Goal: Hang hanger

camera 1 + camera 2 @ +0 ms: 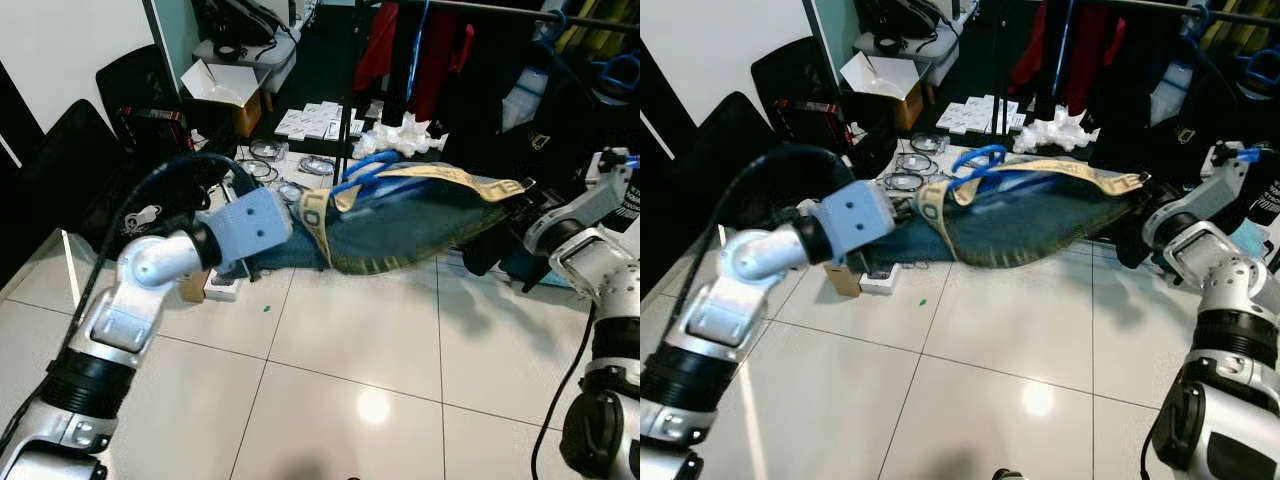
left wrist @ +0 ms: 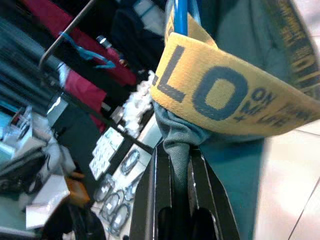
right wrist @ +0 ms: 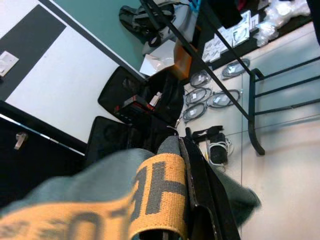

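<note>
A glossy white tiled floor (image 1: 340, 370) fills the lower frame. On it, at upper centre, lie flat white packets (image 1: 318, 122), coiled cables (image 1: 262, 160) and crumpled white wrapping (image 1: 405, 136). An open cardboard box (image 1: 228, 92) sits at upper left.

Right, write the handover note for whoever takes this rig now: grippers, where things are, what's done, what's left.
Left gripper: fingers shut on one end of the blue-green garment, beside its yellow lettered band.
Right gripper: fingers shut on the other end, at the band.
The garment is stretched between both arms above the tiled floor, with the blue hanger at its upper edge; how far the hanger sits inside cannot be told.
The clothes rail is ahead with other clothes on it.
Done: garment lifted and held.
Left: bring the hanger hook onto the rail, then release.
</note>
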Motion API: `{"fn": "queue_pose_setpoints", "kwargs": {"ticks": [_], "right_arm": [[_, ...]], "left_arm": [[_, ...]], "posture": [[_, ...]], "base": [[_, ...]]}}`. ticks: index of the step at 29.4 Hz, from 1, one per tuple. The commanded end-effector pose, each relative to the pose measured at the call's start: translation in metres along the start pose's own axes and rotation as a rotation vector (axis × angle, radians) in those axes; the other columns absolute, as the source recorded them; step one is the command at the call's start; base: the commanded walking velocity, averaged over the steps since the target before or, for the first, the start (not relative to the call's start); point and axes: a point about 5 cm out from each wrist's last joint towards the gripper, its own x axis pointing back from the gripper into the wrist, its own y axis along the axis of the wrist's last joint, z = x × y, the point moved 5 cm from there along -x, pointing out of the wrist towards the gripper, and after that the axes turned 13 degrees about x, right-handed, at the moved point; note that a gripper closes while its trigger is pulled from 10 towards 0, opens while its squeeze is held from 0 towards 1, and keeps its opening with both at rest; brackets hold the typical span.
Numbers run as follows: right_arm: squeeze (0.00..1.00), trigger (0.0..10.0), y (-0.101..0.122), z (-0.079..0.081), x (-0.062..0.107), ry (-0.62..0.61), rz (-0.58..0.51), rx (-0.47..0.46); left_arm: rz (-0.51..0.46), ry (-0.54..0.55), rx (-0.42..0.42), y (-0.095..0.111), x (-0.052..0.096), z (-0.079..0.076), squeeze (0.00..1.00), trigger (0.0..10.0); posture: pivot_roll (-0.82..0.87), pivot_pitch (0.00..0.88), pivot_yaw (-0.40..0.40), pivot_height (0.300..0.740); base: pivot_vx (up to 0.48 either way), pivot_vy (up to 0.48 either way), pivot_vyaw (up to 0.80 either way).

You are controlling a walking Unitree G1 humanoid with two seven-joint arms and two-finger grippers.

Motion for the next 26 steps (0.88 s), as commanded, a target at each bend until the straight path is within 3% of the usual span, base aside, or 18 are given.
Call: {"fn": "queue_pose_setpoints", "kwargs": {"ticks": [1, 2, 3, 4, 13, 18, 22, 23, 24, 26], "right_arm": [[0.0, 0.0, 0.001, 0.027, -0.01, 0.076, -0.002, 0.01], [0.0, 0.0, 0.001, 0.027, -0.01, 0.076, -0.002, 0.01], [0.0, 0.0, -0.004, 0.055, -0.017, 0.159, 0.013, 0.024], [0.0, 0.0, -0.004, 0.061, -0.018, 0.182, 0.014, 0.023], [0.0, 0.0, -0.007, 0.071, -0.018, 0.215, 0.021, 0.026], [0.0, 0.0, -0.007, 0.083, -0.015, 0.246, 0.021, 0.045], [0.0, 0.0, 0.0, 0.077, -0.011, 0.229, 0.011, 0.068], [0.0, 0.0, 0.007, 0.066, -0.009, 0.195, -0.002, 0.085], [0.0, 0.0, 0.007, 0.066, -0.009, 0.195, -0.002, 0.085], [0.0, 0.0, 0.021, 0.052, -0.002, 0.147, -0.032, 0.117]], "left_arm": [[-0.026, 0.012, 0.045, 0.005, -0.01, -0.016, 0.0, 10.0], [-0.026, 0.012, 0.045, 0.005, -0.01, -0.016, 0.0, 10.0], [-0.036, 0.048, 0.093, 0.008, -0.019, -0.026, 0.0, 10.0], [-0.024, 0.071, 0.109, 0.006, -0.021, -0.025, 0.0, 10.0], [0.028, 0.162, 0.178, -0.004, -0.023, -0.017, 0.0, 10.0], [0.144, 0.24, 0.241, -0.023, -0.023, -0.013, 0.0, 10.0], [0.211, 0.299, 0.247, -0.038, -0.013, 0.001, 0.0, 10.0], [0.25, 0.346, 0.238, -0.048, -0.003, 0.014, 0.0, 10.0], [0.25, 0.346, 0.238, -0.048, -0.003, 0.014, 0.0, 10.0], [0.324, 0.416, 0.228, -0.062, 0.015, 0.032, 0.0, 10.0]], "posture": [[-0.04, 0.14, 0.003, 0.74], [-0.04, 0.14, 0.003, 0.74], [-0.04, 0.138, 0.001, 0.74], [-0.04, 0.138, -0.001, 0.74], [-0.04, 0.142, 0.002, 0.74], [-0.05, 0.143, 0.01, 0.74], [-0.05, 0.145, 0.01, 0.74], [-0.05, 0.147, 0.01, 0.74], [-0.05, 0.147, 0.01, 0.74], [-0.05, 0.148, 0.011, 0.74]], "base": [[0.0, 0.0, 0.0], [0.0, 0.0, 0.0], [0.0, 0.0, 0.0], [0.0, 0.0, 0.0], [0.0, 0.0, 0.0], [0.0, 0.0, 0.0], [0.0, 0.0, 0.0], [0.0, 0.0, 0.0], [0.0, 0.0, 0.0], [0.0, 0.0, 0.0]]}}
